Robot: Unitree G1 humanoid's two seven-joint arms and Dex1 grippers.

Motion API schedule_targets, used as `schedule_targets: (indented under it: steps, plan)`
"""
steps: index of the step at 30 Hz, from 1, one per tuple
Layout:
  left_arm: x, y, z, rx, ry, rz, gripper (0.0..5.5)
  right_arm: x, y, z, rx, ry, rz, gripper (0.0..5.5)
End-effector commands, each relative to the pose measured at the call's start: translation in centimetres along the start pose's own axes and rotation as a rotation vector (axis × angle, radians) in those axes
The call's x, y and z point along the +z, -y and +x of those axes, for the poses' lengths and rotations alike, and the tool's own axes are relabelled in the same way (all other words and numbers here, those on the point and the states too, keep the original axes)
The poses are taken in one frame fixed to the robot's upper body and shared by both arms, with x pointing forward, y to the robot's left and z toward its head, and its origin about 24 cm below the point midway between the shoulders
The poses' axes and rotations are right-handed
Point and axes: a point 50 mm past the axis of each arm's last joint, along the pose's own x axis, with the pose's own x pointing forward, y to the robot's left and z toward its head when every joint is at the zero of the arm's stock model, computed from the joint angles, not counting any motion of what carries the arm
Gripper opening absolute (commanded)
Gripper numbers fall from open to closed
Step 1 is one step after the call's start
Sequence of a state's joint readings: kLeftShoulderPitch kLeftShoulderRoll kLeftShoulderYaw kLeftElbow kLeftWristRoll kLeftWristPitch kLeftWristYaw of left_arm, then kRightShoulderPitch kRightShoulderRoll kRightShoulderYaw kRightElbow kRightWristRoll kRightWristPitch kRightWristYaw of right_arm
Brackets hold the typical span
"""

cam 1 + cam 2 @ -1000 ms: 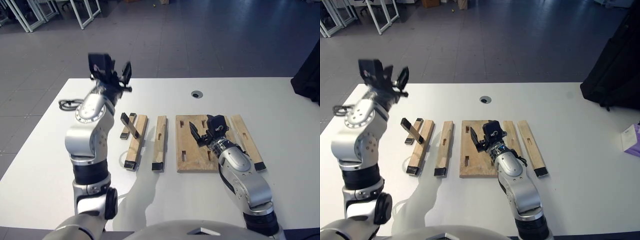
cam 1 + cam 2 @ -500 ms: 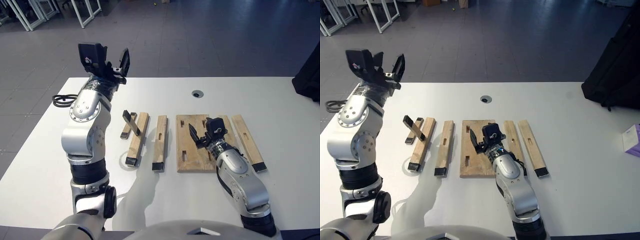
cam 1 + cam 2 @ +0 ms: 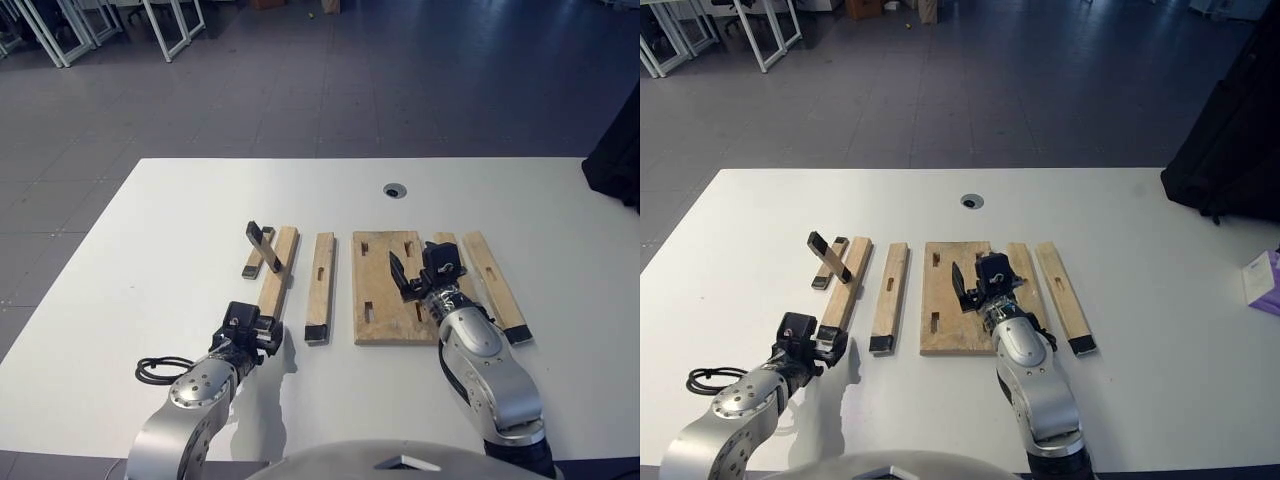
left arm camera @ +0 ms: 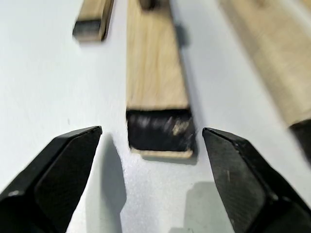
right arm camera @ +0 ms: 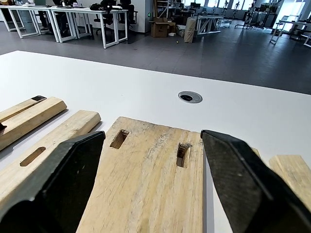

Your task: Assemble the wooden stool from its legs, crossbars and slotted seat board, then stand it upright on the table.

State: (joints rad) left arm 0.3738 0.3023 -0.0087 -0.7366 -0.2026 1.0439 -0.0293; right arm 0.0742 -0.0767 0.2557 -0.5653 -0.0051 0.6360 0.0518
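Left wrist view, left end effector (image 4: 151,131) spread before leg (image 4: 156,73) end, right end effector (image 5: 153,135) spread over seat board (image 3: 375,290)

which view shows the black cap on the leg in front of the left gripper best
Left wrist view: the black cap is close up, ahead of the open left gripper. The eye views show it small, beside that gripper.

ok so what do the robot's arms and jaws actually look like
Both arms have rounded, glossy silver-grey shells. The left arm has a round joint cap and trails a looped black cable. The right arm narrows to a black wrist section. Each arm ends in two matte black, wedge-shaped jaws with finely textured inner faces.
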Motion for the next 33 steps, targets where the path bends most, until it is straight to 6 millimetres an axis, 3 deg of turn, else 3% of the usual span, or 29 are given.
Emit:
schedule_targets:
  steps: [1, 5, 13, 17, 18, 22, 25, 27, 30, 33]
  plan:
    - [-1.5, -0.4, 1.7, 0.053, -0.098, -0.034, 3.84, 0.6, 0.2, 0.0, 0.010, 0.014, -0.017, 3.62]
    - [-0.7, 0.8, 4.5, 0.026, -0.063, -0.116, 3.56, 0.8, 0.0, 0.2, 0.036, 0.017, -0.020, 3.62]
    - [-3.3, -0.4, 4.9, 0.007, -0.177, -0.140, 2.18, 1.8, 1.0, 0.1, 0.025, 0.019, -0.031, 3.62]
    - [-2.5, 0.8, 5.1, -0.076, -0.118, -0.185, 2.05, 1.7, 2.1, 0.5, -0.004, -0.005, -0.019, 3.62]
    - [-1.2, 1.0, 5.1, -0.105, -0.058, -0.194, 2.05, 1.4, 2.4, 0.6, -0.009, -0.016, -0.021, 3.62]
    - [7.9, 1.1, 3.0, -0.243, 0.325, -0.229, 2.05, 2.0, 4.1, 0.9, -0.036, -0.014, -0.016, 3.62]
    - [13.0, 1.7, 1.2, -0.486, 0.500, -0.306, 2.05, 3.0, 5.5, 1.7, -0.004, -0.034, 0.033, 3.62]
    - [15.0, 2.1, 0.6, -0.754, 0.552, -0.371, 2.05, 4.4, 6.0, 2.4, 0.107, -0.010, 0.249, 3.62]
    - [16.5, 2.5, 0.0, -1.167, 0.566, -0.473, 2.05, 7.7, 4.7, 2.1, 0.527, 0.084, 0.587, 3.62]
    - [17.2, 2.1, -0.3, -1.341, 0.575, -0.528, 2.05, 10.3, 4.0, 1.4, 0.867, 0.152, 0.749, 3.62]
